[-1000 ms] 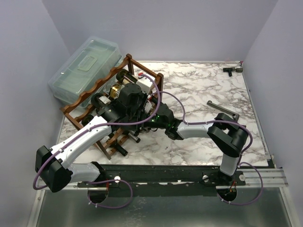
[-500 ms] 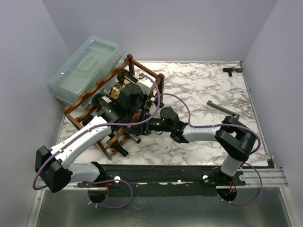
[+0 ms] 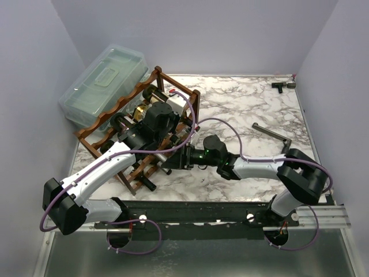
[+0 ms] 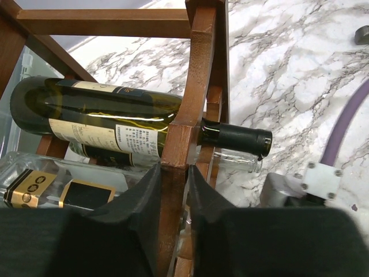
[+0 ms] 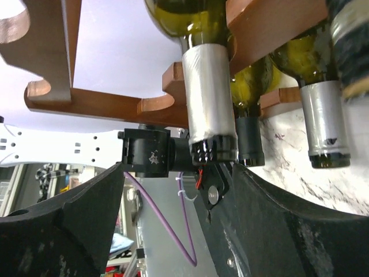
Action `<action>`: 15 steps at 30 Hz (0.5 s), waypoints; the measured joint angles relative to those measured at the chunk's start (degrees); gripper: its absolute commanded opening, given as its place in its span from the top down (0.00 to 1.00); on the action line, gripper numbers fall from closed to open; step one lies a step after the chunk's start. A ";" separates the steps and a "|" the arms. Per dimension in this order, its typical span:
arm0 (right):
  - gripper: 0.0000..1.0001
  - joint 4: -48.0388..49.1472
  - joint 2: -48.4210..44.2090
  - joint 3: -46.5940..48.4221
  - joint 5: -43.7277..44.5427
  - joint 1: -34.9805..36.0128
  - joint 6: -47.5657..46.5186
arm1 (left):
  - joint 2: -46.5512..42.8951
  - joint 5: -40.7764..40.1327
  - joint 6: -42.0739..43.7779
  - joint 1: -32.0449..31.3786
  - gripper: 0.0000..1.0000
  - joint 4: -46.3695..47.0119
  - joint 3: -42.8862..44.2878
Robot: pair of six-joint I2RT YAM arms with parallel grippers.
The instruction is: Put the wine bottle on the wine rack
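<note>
Top view: large reddish-brown scalloped wooden wine rack (image 3: 123,100) on the white marble table's (image 3: 259,109) left, right gripper (image 3: 173,160) nearest its front; left wrist view: left gripper (image 4: 173,173) clenched on a rack rail; right wrist view: green silver-foiled wine bottle (image 5: 210,98) racked, neck pointing straight between the released right fingers.

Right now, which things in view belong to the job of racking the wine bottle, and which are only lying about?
Belong to the job: wine rack; wine bottle with silver neck, in the rack; left gripper, clamping the rack; right gripper, open.
Lying about: clear plastic box; metal bar; small black part.
</note>
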 measured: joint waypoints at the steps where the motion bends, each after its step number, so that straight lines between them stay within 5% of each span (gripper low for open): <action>1: 0.19 -1.05 -1.25 -0.52 0.37 0.00 -0.66 | 0.00 0.04 0.09 0.00 0.58 -0.02 0.00; 9: 0.11 -14.69 -14.58 -1.84 8.00 -0.13 -8.31 | -3.13 3.52 -0.15 -2.03 0.24 1.11 -0.04; 15: 0.01 -28.89 -26.71 -1.75 17.51 -1.81 -15.93 | -6.05 5.22 0.35 -2.51 0.14 3.34 -1.03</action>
